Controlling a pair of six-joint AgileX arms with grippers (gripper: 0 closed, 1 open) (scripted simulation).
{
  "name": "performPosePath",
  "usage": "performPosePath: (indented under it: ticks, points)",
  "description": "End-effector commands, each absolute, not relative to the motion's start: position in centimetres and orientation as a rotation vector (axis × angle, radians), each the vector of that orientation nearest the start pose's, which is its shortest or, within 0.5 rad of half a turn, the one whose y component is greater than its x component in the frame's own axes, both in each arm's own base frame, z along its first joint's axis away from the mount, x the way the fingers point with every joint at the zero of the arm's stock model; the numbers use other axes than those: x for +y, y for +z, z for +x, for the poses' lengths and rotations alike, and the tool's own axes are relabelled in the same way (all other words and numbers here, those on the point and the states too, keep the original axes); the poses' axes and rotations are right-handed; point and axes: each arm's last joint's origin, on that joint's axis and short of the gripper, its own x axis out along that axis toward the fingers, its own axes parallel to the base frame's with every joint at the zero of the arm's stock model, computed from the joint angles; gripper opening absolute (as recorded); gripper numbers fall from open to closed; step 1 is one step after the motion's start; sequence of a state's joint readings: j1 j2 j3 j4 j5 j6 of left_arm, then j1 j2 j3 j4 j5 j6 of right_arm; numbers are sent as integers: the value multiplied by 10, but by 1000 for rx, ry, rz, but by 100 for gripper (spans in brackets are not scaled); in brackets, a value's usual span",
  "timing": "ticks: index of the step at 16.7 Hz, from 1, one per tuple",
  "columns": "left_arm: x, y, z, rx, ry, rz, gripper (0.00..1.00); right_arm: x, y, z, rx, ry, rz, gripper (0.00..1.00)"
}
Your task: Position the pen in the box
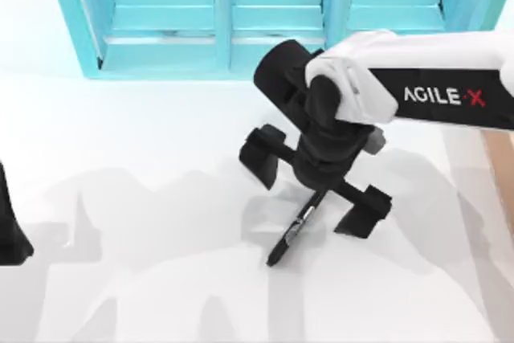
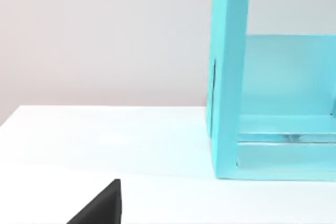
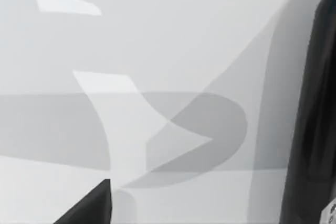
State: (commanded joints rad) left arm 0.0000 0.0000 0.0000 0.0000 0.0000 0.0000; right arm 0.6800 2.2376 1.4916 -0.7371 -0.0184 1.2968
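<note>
The pen (image 1: 291, 232) lies flat on the white table near the middle, its tip toward the front edge. My right gripper (image 1: 313, 186) hangs over the pen's rear end, open, with its two black fingers (image 1: 261, 158) spread wide to either side. The pen's upper end is hidden under the wrist. In the right wrist view the pen (image 3: 312, 119) runs as a dark bar along one edge, well away from the finger (image 3: 89, 208) in view. A tan strip of the box (image 1: 502, 174) shows at the table's right edge, mostly out of frame. My left gripper (image 1: 10, 226) is parked at the left edge.
A big cyan shelf unit (image 1: 265, 14) stands along the back of the table, and its side wall (image 2: 228, 77) shows in the left wrist view. White tabletop stretches across the front and left.
</note>
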Motion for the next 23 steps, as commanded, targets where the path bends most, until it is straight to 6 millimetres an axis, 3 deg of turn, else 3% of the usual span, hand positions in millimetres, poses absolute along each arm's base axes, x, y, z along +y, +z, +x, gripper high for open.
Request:
performPosePath:
  ticks: [3,16,23]
  points:
    - [-1,160,106,0,0,0,100,266,86,323,1488,-404,539,100]
    - [-1,160,106,0,0,0,100,266,86,323,1488,-404,539,2]
    - [-1,160,106,0,0,0,100,266,86,323,1488,-404,539,0]
